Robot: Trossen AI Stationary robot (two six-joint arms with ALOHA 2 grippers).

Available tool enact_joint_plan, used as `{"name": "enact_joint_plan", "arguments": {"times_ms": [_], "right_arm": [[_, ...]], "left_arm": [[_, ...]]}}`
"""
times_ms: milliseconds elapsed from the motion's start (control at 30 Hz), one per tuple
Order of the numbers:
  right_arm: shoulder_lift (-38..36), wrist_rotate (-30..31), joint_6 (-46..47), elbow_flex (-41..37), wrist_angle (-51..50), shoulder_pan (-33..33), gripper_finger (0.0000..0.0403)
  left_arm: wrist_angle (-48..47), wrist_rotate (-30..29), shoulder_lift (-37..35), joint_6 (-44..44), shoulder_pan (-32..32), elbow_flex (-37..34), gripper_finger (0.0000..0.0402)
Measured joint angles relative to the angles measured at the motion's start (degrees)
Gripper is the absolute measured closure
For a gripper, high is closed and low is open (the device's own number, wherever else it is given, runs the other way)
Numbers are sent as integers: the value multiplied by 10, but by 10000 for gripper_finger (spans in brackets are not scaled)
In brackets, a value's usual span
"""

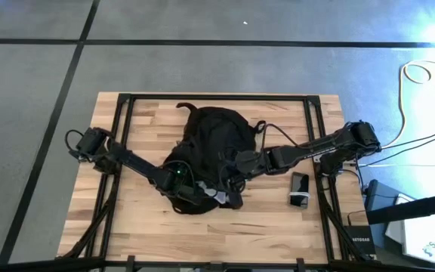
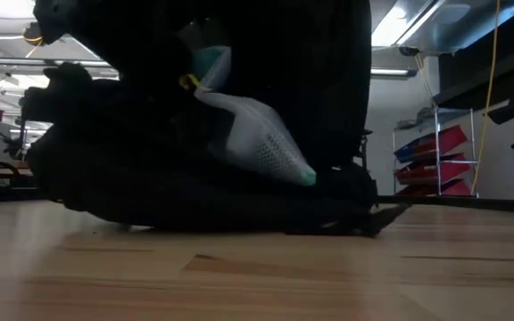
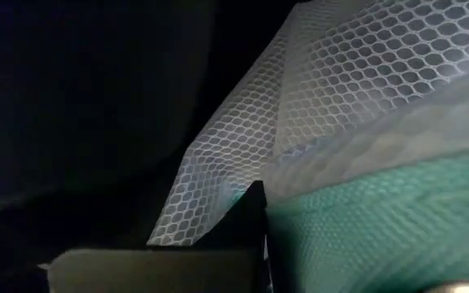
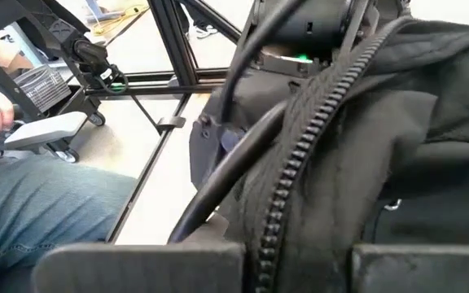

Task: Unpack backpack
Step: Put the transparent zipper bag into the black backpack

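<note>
Backpack (image 1: 211, 140) on counter (image 1: 142, 219); left pincer (image 1: 195, 190) clenched on mesh pouch (image 2: 261, 143), right pincer (image 1: 236, 168) clenched on backpack fabric.

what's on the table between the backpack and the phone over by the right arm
Nothing: in the high view bare wood separates the backpack from the phone.

Ceiling strip lights (image 2: 409, 22) glared in the low view, throwing the large black fabric backpack (image 2: 239, 107) into near-featureless silhouette, while the pale wooden tabletop (image 1: 278, 219) lay evenly lit from overhead and the left wrist view was dim and softly blurred at close range.
</note>
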Motion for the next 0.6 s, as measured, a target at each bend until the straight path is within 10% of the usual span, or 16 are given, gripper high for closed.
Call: {"name": "enact_joint_plan", "arguments": {"times_ms": [600], "right_arm": [[-1,72,0,1,-44,0,402]], "left_arm": [[30,322,-166,-41,-96,8,89]]}}
